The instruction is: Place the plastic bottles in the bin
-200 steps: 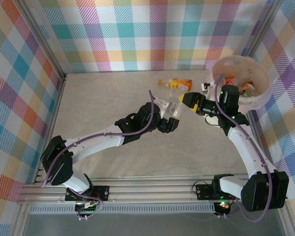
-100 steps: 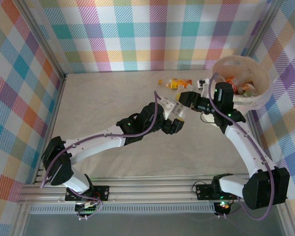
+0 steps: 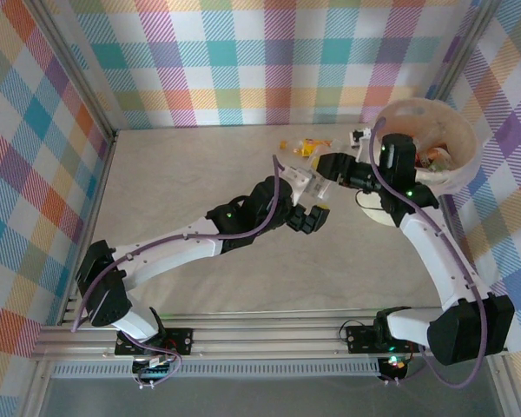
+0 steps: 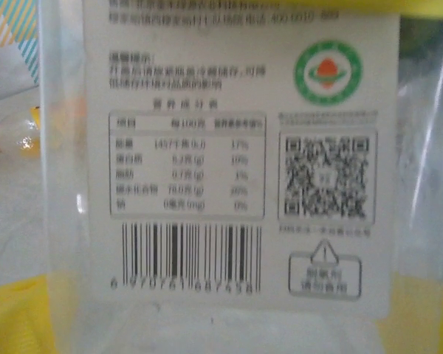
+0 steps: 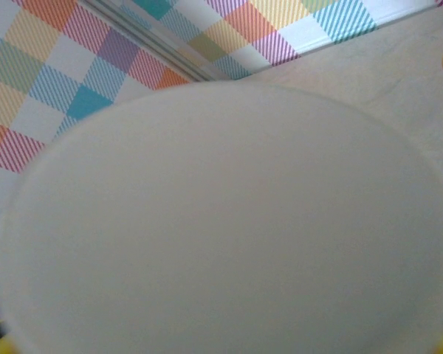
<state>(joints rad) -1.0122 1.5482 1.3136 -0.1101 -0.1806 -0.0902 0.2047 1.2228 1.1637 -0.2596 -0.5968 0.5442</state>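
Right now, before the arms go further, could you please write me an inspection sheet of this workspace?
Surface: beige table, no spill seen.
Job's things: clear bottle with a white barcode label, held mid-table; orange-labelled bottle lying near the far wall; bin at far right, with more bottles inside.
Clutter: pale round object on the table near the bin; what it is, I cannot tell.
Grippers: left gripper open at the clear bottle; right gripper at the bottle's end, grip not readable.
Cables: purple cables run along both arms; no snag seen.
Surroundings: plaid walls; aluminium rail at the near edge.
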